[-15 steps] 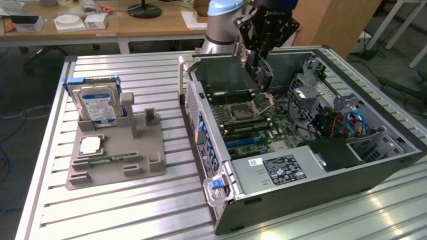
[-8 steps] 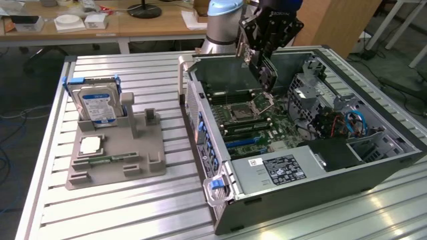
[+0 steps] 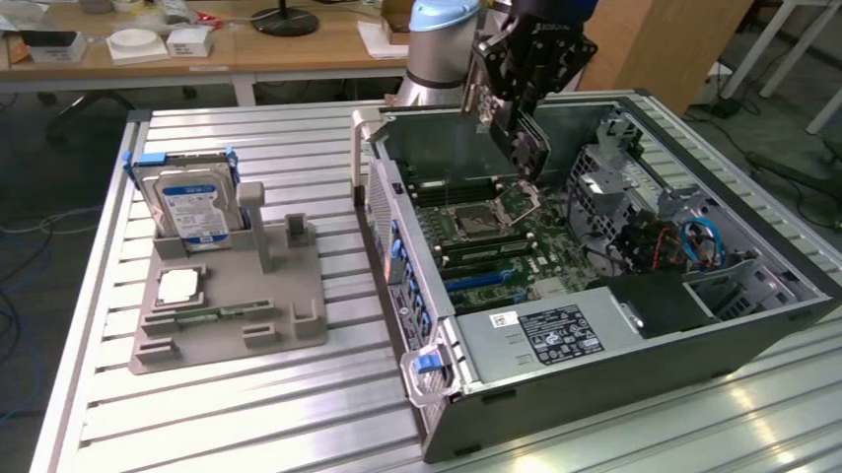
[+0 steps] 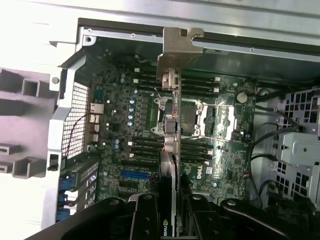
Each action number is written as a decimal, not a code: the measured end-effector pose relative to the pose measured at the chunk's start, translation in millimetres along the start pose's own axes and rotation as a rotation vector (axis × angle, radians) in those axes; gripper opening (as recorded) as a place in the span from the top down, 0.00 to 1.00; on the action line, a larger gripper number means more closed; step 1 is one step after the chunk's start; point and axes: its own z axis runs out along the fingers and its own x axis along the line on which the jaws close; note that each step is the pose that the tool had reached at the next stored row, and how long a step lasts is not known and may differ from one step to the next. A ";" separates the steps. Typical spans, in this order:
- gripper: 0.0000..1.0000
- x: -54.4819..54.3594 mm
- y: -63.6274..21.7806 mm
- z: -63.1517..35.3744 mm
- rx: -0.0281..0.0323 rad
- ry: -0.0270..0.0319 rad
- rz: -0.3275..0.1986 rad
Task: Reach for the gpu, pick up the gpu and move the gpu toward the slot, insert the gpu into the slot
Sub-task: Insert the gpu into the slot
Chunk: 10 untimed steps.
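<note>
The gripper (image 3: pixel 524 99) grasps the gpu (image 3: pixel 526 148), which hangs edge-down over the middle of the motherboard (image 4: pixel 225 150) inside the open computer case (image 3: pixel 632 355). Pickup is done. The blue slot (image 4: pixel 134 175), nearer the board's edge, sits empty, so insertion is not yet done.

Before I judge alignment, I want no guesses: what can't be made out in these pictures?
Wrist view: the gpu is seen edge-on, so neither face shows.
Wrist view: the slot has its end nearest the gpu hidden behind it.
Wrist view: the gripper hides its own contact with the gpu.
Exterior view: the gripper's upper body runs off the top edge.
</note>
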 end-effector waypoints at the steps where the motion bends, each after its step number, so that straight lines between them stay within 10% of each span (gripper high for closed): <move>1: 0.73 0.0 0.0 0.2 0.0000 0.0007 -0.017; 10: 0.73 0.0 -0.1 1.8 -0.0002 0.0074 -0.169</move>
